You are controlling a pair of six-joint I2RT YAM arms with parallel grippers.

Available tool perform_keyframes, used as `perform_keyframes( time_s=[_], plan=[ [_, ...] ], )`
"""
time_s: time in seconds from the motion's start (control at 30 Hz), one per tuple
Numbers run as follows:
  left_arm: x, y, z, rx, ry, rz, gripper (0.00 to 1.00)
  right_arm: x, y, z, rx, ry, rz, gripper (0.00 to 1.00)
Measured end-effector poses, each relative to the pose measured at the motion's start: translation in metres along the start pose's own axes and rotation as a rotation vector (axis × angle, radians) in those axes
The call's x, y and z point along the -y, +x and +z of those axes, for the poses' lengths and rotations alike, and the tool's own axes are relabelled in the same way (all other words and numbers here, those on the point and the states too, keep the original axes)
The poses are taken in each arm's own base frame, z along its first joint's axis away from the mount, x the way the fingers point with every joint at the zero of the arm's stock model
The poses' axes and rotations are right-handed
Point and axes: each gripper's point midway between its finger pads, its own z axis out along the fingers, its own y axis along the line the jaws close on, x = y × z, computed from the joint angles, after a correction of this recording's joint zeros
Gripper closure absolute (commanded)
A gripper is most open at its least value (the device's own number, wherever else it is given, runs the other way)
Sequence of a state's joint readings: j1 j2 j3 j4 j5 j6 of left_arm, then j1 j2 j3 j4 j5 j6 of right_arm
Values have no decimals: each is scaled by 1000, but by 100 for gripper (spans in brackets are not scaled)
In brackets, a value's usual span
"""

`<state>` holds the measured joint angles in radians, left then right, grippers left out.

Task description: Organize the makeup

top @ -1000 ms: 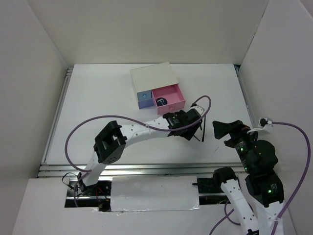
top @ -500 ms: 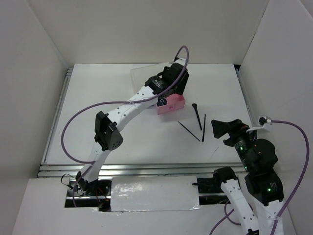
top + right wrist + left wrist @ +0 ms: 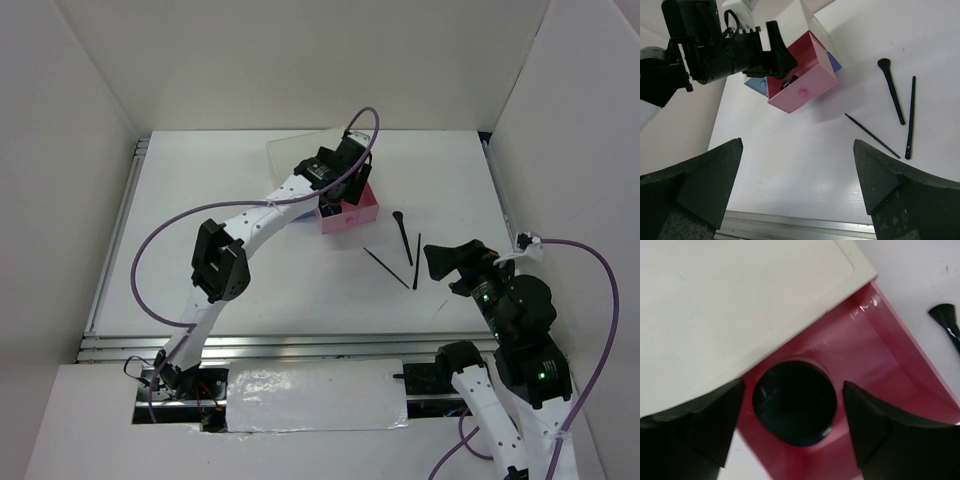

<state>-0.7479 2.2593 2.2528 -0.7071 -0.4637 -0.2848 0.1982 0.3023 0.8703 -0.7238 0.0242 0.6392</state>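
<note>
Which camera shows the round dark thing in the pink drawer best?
Left wrist: the round dark item lies in the pink drawer, seen whole from above between the fingers of the left gripper. Right wrist shows only a sliver; overhead, the gripper hides it.

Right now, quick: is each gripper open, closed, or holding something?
Left gripper: open, holding nothing, fingers either side of the round dark container in the pink drawer.
Right gripper: open, holding nothing.

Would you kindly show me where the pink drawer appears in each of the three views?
Top external: drawer just above centre.
Left wrist: drawer fills the lower right.
Right wrist: drawer upper centre-left, knob facing the camera.
Shared landmark: the tufted brush right of it.
</note>
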Motion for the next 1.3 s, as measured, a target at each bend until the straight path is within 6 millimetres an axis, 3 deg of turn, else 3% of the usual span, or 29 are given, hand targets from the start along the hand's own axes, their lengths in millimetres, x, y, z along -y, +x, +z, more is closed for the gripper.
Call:
perform_keyframes(
  time_s=[0.17, 0.27, 0.3, 0.33, 0.37, 0.4, 0.5, 0.57, 0.67, 0.73, 0.83, 0.93, 1.07, 1.3],
  plan=[
    [0, 21, 2, -47, 0, 17, 1, 1, 10, 17, -35, -6, 5, 0],
    [0, 14, -11, -35, 10, 13, 1, 10, 32, 44, -109, 15, 24, 4],
    [-3, 8, -19, -25, 8, 7, 1, 16, 42, 55, -138, 30, 38, 8],
    [-7, 0, -28, -8, 1, -3, 1, 22, 53, 68, -161, 42, 57, 24],
    [-11, -9, -41, 15, -2, -22, 1, 31, 67, 79, -195, 65, 75, 33],
    [-18, -20, -56, 45, -7, -44, 1, 41, 83, 89, -236, 92, 96, 64],
    [-45, -53, -115, 152, -24, -120, 0, 66, 123, 116, -333, 178, 172, 92],
    [-70, -65, -160, 219, -42, -169, 1, 75, 141, 135, -385, 221, 219, 100],
    [-107, -61, -218, 286, -75, -229, 1, 80, 161, 163, -433, 251, 269, 100],
    [-128, -44, -245, 303, -96, -263, 1, 78, 169, 177, -453, 254, 286, 100],
    [-150, 4, -263, 262, -124, -278, 1, 62, 172, 197, -465, 226, 301, 100],
    [-161, 64, -263, 179, -136, -235, 1, 38, 161, 225, -449, 173, 314, 100],
    [-169, 122, -259, 119, -131, -198, 1, 14, 148, 249, -422, 119, 319, 100],
    [-175, 179, -248, 92, -134, -194, 1, 4, 146, 271, -425, 108, 318, 100]
  ],
)
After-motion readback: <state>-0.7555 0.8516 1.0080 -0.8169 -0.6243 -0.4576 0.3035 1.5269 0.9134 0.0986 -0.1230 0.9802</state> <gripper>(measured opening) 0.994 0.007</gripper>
